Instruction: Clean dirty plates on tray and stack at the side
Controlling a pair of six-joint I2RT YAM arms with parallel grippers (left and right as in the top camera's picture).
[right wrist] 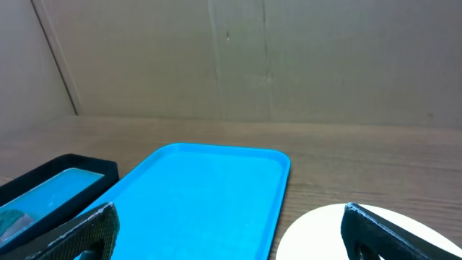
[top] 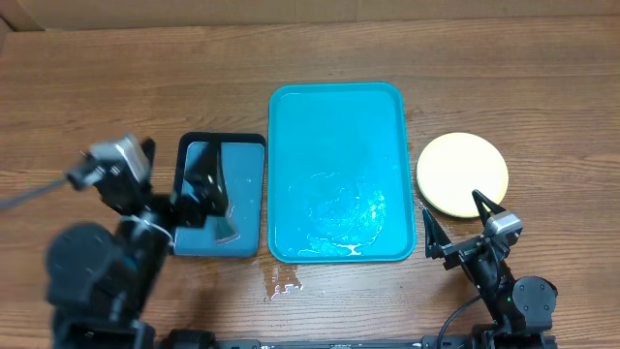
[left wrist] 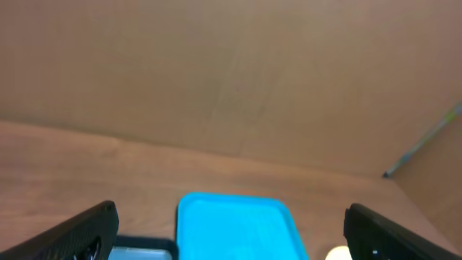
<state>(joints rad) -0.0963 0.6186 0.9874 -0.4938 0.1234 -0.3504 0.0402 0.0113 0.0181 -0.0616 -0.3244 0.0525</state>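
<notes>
Wooden tabletop (top: 97, 87), bearing at centre the tray (top: 329, 126), turquoise, wet over its near half, small puddle (top: 283, 283) on the wood off its near left corner. Just left of it, smaller black-rimmed blue tray (top: 247, 184); to its right and clear of the rim, the plates (top: 455, 170), stacked, yellow-green one uppermost, number beneath not discernible. Left pincer (left wrist: 231, 215) spread wide, holding nothing, over the smaller tray; right pincer (top: 457, 215) likewise spread, one fingertip overlapping the stack's near edge.
</notes>
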